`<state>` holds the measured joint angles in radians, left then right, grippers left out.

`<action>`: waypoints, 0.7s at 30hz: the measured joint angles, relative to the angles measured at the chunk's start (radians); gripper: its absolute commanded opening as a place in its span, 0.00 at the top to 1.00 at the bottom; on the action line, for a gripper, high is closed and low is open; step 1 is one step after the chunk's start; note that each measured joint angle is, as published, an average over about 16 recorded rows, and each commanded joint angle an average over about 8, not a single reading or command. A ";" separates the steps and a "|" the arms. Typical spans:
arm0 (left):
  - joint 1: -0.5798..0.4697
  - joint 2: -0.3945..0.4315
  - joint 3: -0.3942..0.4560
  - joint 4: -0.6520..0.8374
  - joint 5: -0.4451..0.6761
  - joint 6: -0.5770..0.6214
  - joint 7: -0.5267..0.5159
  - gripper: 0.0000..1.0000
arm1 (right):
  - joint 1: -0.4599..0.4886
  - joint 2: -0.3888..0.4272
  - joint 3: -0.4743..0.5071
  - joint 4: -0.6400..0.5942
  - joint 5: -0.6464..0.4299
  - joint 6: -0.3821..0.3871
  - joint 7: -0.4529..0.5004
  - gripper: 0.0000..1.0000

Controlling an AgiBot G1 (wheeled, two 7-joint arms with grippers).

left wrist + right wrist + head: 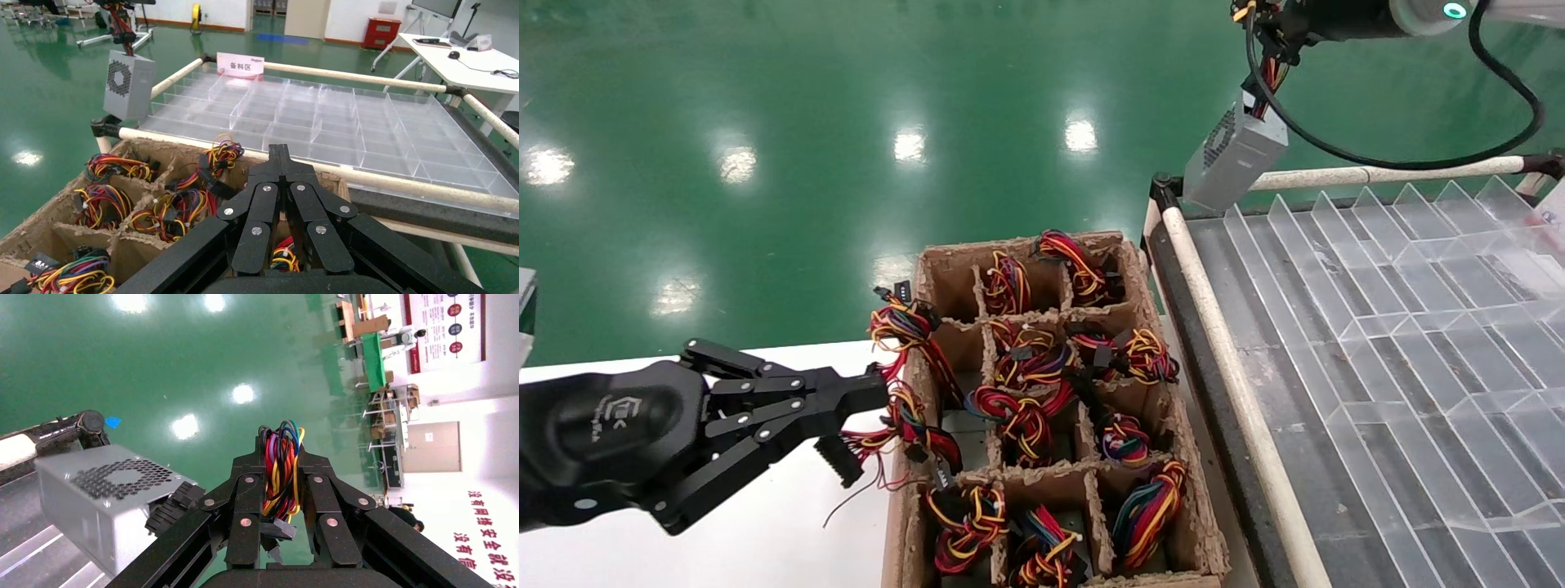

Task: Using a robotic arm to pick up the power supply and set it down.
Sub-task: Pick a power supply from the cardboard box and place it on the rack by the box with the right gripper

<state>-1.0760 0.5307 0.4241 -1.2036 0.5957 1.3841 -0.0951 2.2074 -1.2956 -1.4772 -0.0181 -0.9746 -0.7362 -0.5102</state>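
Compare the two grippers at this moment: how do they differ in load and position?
The right gripper is shut on the wire bundle, dangling the power supply in the air over the clear tray's far corner. The left gripper has its jaws shut on nothing and sits low beside the cardboard box. Both are black linked-finger grippers.

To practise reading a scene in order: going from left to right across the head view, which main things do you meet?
Left gripper → cardboard box of wire bundles → power supply hanging by its wires from the right gripper → clear divider tray.
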 measured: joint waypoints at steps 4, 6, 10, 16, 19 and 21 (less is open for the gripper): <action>0.000 0.000 0.000 0.000 0.000 0.000 0.000 1.00 | 0.000 0.005 -0.004 0.008 -0.006 -0.005 0.000 1.00; 0.000 0.000 0.000 0.000 0.000 0.000 0.000 1.00 | 0.002 0.009 -0.007 0.011 -0.010 -0.017 0.000 1.00; 0.000 0.000 0.000 0.000 0.000 0.000 0.000 1.00 | 0.008 0.018 -0.013 0.017 -0.018 -0.050 -0.001 1.00; 0.000 0.000 0.000 0.000 0.000 0.000 0.000 1.00 | 0.024 0.034 -0.020 0.023 -0.029 -0.112 0.000 1.00; 0.000 0.000 0.000 0.000 0.000 0.000 0.000 1.00 | 0.032 0.043 -0.022 0.025 -0.031 -0.146 0.002 1.00; 0.000 0.000 0.000 0.000 0.000 0.000 0.000 1.00 | 0.038 0.049 -0.023 0.027 -0.032 -0.169 0.003 1.00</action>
<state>-1.0760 0.5307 0.4241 -1.2036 0.5957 1.3841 -0.0951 2.2458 -1.2469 -1.4997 0.0089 -1.0065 -0.9054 -0.5067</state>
